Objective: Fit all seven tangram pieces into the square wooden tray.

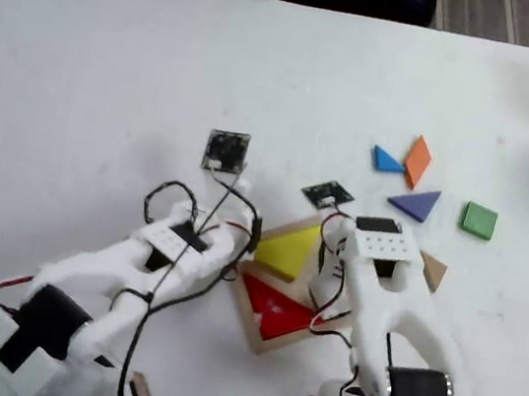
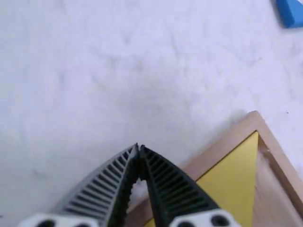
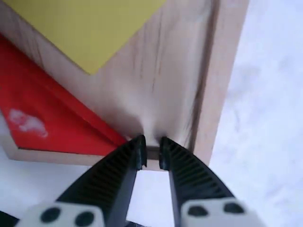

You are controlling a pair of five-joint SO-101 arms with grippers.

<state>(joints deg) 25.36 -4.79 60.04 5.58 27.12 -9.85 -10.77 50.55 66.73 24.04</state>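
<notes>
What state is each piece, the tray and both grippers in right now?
Tray: partly filled.
Yellow triangle: in tray.
Red triangle: in tray.
Blue triangle: outside tray.
Orange parallelogram: outside tray.
Purple triangle: outside tray.
Green square: outside tray.
Left gripper: shut, empty.
Right gripper: slightly open, empty.

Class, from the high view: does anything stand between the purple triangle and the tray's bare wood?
Yes. The right arm sits over the right side of the wooden tray, between the purple triangle and the bare wood.
</notes>
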